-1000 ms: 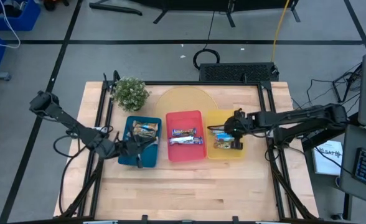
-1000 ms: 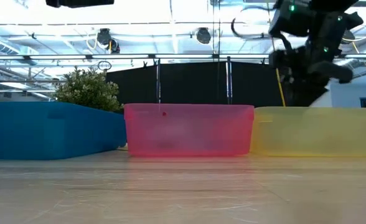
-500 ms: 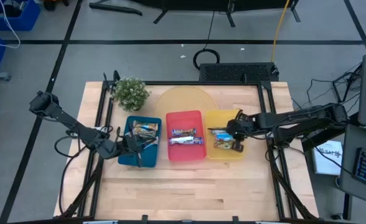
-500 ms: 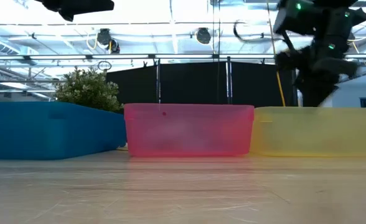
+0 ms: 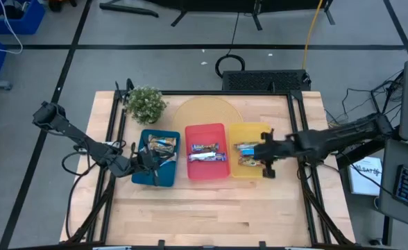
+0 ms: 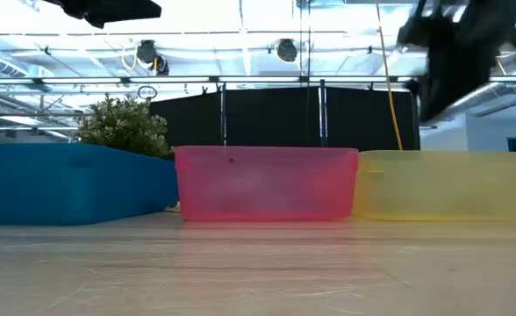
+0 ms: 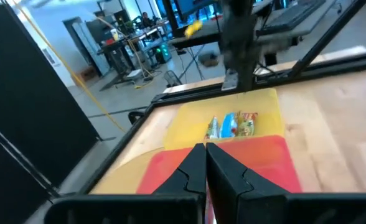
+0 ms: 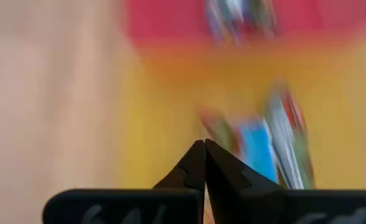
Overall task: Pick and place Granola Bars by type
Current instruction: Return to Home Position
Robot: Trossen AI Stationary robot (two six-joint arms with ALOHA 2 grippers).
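Note:
Three trays stand in a row: blue, red and yellow. Granola bars lie in each: in the blue tray, the red tray and the yellow tray. My left gripper hovers shut over the blue tray with nothing in it, pointing toward the red tray. My right gripper is shut and empty, tipped downward above the yellow tray's near right corner, and blurred in the low view.
A small potted plant stands at the far left and a round pale board lies behind the trays. Bare wood stretches from the trays to the near edge. Black frame rails run along the table's sides.
My right gripper has swung from over the yellow tray's far middle toward the table's near edge, rising a little, and stays shut and empty. My left gripper has kept its place and rolled slightly about its pointing line. The bars lie as before.

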